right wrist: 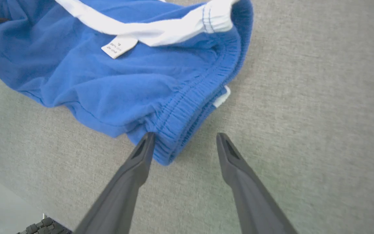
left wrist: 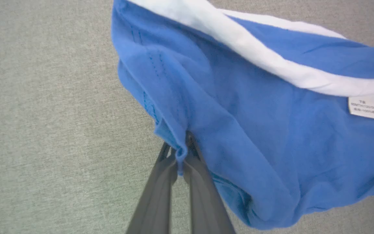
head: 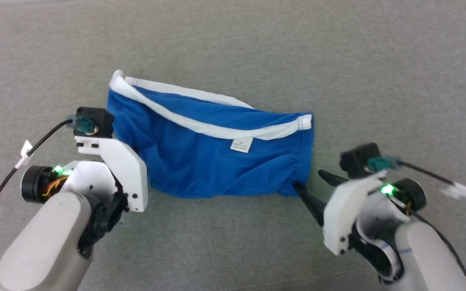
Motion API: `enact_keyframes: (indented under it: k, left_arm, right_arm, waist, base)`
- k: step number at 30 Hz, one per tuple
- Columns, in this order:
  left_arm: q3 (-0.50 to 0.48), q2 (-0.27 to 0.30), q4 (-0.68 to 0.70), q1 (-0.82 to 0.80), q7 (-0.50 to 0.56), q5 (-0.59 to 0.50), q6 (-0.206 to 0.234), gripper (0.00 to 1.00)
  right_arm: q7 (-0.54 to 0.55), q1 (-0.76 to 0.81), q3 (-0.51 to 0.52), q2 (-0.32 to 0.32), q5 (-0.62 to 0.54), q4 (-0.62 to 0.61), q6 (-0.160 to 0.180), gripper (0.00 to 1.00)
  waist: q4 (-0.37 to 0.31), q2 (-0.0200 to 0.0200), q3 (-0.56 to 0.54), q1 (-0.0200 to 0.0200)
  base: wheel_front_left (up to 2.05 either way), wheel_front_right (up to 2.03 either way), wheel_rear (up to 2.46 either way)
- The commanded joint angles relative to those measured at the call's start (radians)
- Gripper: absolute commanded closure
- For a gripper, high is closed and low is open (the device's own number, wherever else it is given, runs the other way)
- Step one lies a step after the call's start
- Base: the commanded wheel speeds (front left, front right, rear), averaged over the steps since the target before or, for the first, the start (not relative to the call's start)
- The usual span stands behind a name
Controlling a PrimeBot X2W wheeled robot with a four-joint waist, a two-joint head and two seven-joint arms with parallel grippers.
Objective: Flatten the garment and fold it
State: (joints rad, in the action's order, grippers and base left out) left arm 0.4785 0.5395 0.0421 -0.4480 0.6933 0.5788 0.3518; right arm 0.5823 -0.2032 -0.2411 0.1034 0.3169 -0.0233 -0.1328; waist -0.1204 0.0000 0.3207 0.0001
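Garment (head: pixel 200 157) lies rumpled, label up, mid grey cloth surface (head: pixel 338 60). Left gripper (left wrist: pixel 180 152) clamped on the blue hem at its left end. Right gripper (right wrist: pixel 184 138) spread wide at the elastic-waist corner, one finger against the fabric, nothing gripped.

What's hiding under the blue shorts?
The small royal-blue soft fabric shorts lie on the grey woven cloth surface. A little white tab pokes out under the elastic waist. Anything else beneath is covered by the fabric.
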Motion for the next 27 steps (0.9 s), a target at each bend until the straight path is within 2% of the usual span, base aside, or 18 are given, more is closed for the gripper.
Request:
enact_keyframes:
  k: [1,9,10,11,12,13,14,19,24,27]
  left_arm:
    - [0.003,-0.002,0.008,0.003,-0.009,-0.009,-0.006,1.0]
    - [0.005,-0.009,0.009,-0.002,-0.036,-0.013,-0.006,1.0]
    - [0.005,-0.01,0.008,-0.001,-0.039,-0.013,-0.006,1.0]
    - [0.006,-0.011,0.007,0.001,-0.042,-0.012,-0.007,1.0]
    - [0.007,-0.012,0.006,0.004,-0.045,-0.012,-0.007,1.0]
    - [0.007,-0.012,0.006,0.004,-0.045,-0.012,-0.007,1.0]
    - [0.008,-0.012,0.005,0.006,-0.047,-0.012,-0.008,1.0]
    - [0.01,-0.014,-0.001,0.029,-0.066,-0.006,-0.008,1.0]
    - [-0.001,-0.014,0.021,0.095,-0.108,-0.003,0.017,1.0]
    - [-0.011,-0.011,0.055,0.159,-0.136,-0.003,0.048,1.0]
  right_arm:
    - [0.028,-0.047,-0.014,-0.005,0.011,0.054,0.002,0.0]
    - [0.139,-0.137,-0.067,-0.02,0.012,0.28,0.002,0.0]
    - [0.155,-0.141,-0.076,-0.022,0.016,0.3,0.002,0.18]
    - [0.172,-0.144,-0.083,-0.023,0.02,0.318,0.002,0.65]
    - [0.192,-0.145,-0.092,-0.024,0.025,0.333,0.002,0.95]
    - [0.192,-0.145,-0.092,-0.024,0.025,0.333,0.002,0.95]
    - [0.202,-0.147,-0.097,-0.024,0.031,0.34,0.002,1.0]
    - [0.196,-0.158,-0.11,-0.007,0.057,0.331,0.002,1.0]
    - [0.161,-0.143,-0.108,0.04,0.099,0.288,0.002,1.0]
    - [0.148,-0.119,-0.113,0.079,0.12,0.244,0.002,1.0]
  waist:
    - [0.021,0.0,0.005,-0.0001]
    - [0.037,0.0,0.027,-0.0001]
    - [0.038,0.0,0.029,-0.0001]
    - [0.04,0.0,0.03,-0.0001]
    - [0.042,0.0,0.03,-0.0001]
    - [0.042,0.0,0.03,-0.0001]
    - [0.043,0.0,0.03,-0.0001]
    - [0.046,0.0,0.007,-0.0001]
    - [0.062,0.0,-0.053,-0.0001]
    - [0.075,0.0,-0.088,-0.0001]
  base:
    - [0.0,0.0,0.0]
    - [0.0,0.0,0.0]
    - [0.0,0.0,0.0]
    - [0.0,0.0,0.0]
    - [0.0,0.0,0.0]
    - [0.0,0.0,0.0]
    - [0.0,0.0,0.0]
    - [0.0,0.0,0.0]
    - [0.0,0.0,0.0]
    - [0.0,0.0,0.0]
